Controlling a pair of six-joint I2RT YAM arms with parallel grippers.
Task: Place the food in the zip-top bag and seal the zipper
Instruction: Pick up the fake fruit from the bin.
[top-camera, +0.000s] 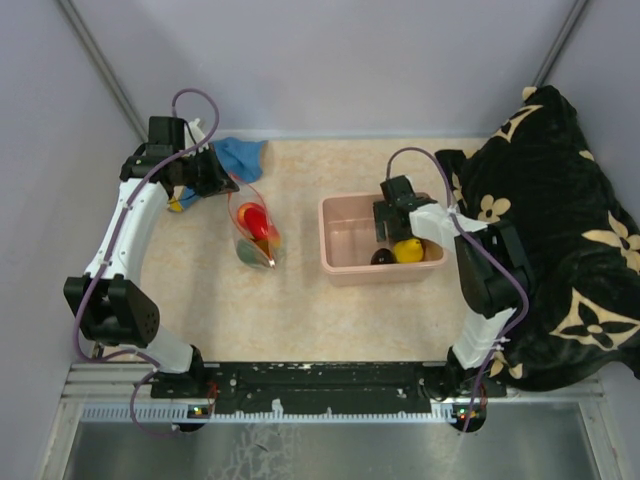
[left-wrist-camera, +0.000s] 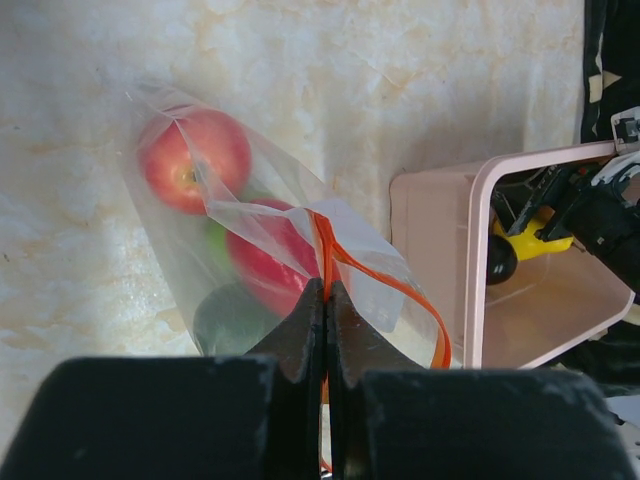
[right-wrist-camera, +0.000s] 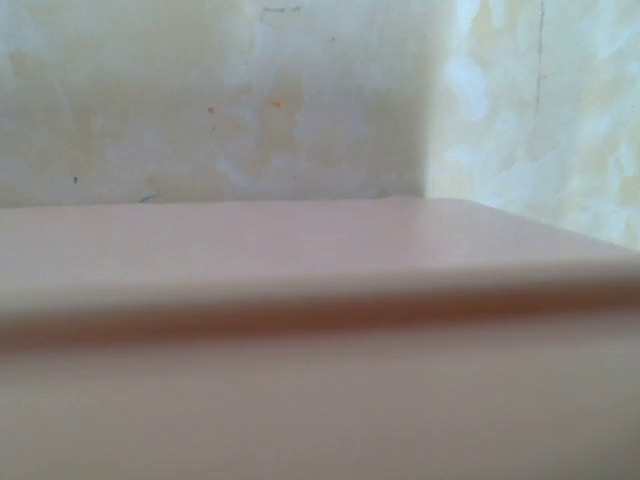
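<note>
My left fingers (left-wrist-camera: 312, 322) are pressed together on the orange zipper (left-wrist-camera: 325, 250) at the mouth of the bag (left-wrist-camera: 175, 270). The bag lies on the counter (top-camera: 300, 310) at 9 o'clock of the pink tub (top-camera: 324, 235). Inside the bag sit two red fruits (left-wrist-camera: 195, 155) and a dark green fruit (left-wrist-camera: 228, 318). My right fingers (top-camera: 386, 236) stand wide apart (their own camera shows only tub wall and the counter beyond), low in the tub at 12 o'clock of a dark fruit (top-camera: 382, 257) and a yellow fruit (top-camera: 407, 250). I can't tell whether they touch either. A blue cloth (top-camera: 242, 157) lies at 12 o'clock of the bag.
</note>
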